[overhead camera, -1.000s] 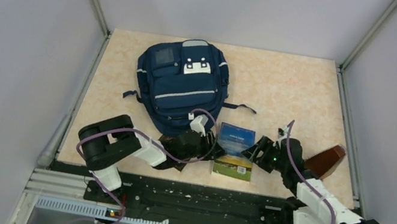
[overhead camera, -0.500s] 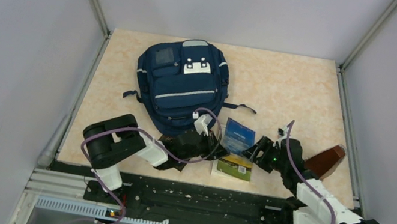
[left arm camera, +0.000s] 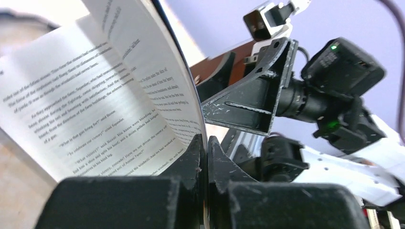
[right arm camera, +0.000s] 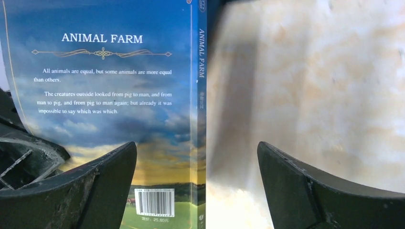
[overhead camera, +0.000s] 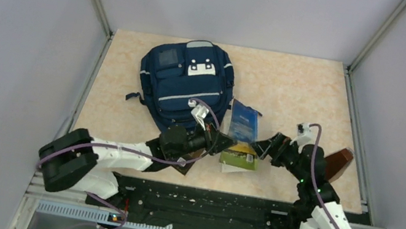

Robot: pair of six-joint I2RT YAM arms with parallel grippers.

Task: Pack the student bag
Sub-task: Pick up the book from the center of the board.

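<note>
Toward the far-left part of the worktop (overhead camera: 298,87) your bag (overhead camera: 183,89) lies flat, pockets up, long axis running far to near, its near end just beside the left gripper (overhead camera: 227,143). That gripper is pinched tight on the edge of the book (overhead camera: 243,127), whose cover curls away from the pages. Your right gripper (overhead camera: 260,146) stands wide at the book's right side, holding nothing. From the held book, the bag lies left and beyond, with the left arm nearer; its opening seems hidden from above.
</note>
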